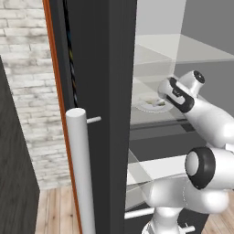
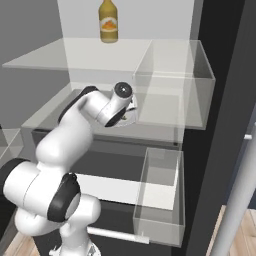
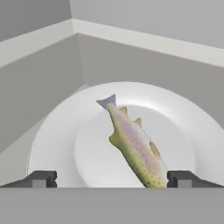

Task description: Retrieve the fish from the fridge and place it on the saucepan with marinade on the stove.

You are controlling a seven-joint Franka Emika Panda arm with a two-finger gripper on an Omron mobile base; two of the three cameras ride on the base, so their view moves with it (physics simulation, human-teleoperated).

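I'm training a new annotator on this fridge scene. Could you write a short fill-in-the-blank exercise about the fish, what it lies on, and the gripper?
1. The fish lies on a round white ____.
2. The gripper has its jaws ____, one fingertip on each side of the fish.
3. On the fridge shelf above stands an amber ____.
4. In the hand view, the fish's tail points ____ from the gripper.

Missing words: plate; open; bottle; away

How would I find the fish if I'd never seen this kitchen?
Look inside the open fridge, on the middle glass shelf, where a round white plate sits. The fish lies on that plate: slender, olive-green and spotted, with a greyish tail, unlike the amber bottle a shelf higher.
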